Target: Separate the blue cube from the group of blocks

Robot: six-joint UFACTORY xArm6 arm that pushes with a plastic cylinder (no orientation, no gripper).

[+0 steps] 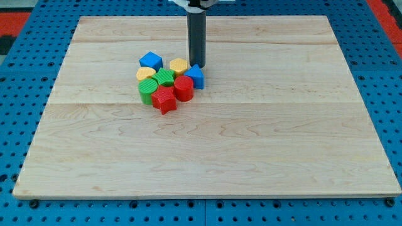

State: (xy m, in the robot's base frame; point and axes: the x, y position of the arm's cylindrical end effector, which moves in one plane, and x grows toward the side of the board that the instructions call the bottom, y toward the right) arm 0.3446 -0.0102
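Observation:
The blue cube (pixel 151 60) sits at the upper left of a tight group of blocks left of the board's middle. My tip (pixel 198 66) stands at the group's upper right, just above a blue triangular block (pixel 195 76) and right of a yellow block (pixel 178 65). A yellow block (pixel 146 74) lies below the blue cube. A green block (pixel 166 77) and a green cylinder (pixel 148 90) fill the middle and left. A red cylinder (pixel 183 88) and a red star-shaped block (pixel 164 100) lie at the bottom. My tip is well to the right of the blue cube, not touching it.
The wooden board (pixel 251 144) rests on a blue perforated table (pixel 19 125). The rod's upper end and the arm's mount (pixel 196 5) show at the view's top.

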